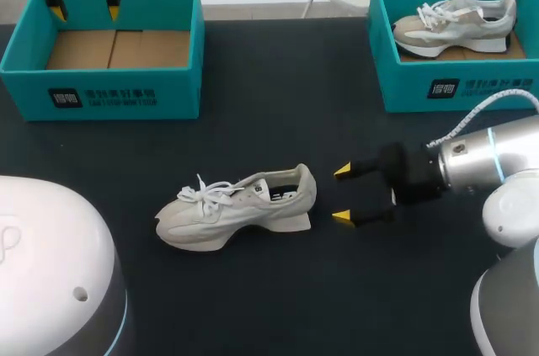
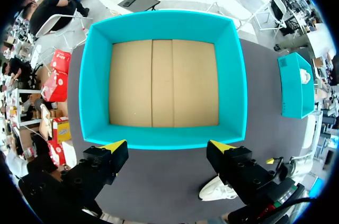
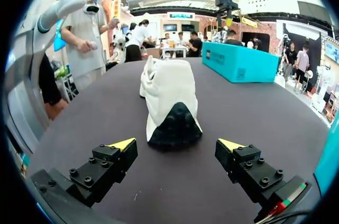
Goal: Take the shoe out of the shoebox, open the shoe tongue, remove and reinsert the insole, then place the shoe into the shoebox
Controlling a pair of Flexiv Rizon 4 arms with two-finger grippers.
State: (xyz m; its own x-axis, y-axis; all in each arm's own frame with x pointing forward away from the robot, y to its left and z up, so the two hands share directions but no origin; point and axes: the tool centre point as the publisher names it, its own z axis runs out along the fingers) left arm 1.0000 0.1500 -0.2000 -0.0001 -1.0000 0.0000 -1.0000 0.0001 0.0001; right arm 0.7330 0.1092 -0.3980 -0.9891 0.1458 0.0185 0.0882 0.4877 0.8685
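Your right gripper (image 1: 342,194), centre-right, gapes wide beside the shoe (image 1: 240,207), touching nothing; your left gripper (image 1: 84,13), upper left, equally wide, empty.

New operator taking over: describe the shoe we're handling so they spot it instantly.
On the dark table, look nearer the robot than the two teal boxes. The white shoe stands on its sole, heel toward the right gripper. Unlike the other shoe, it is in no box.
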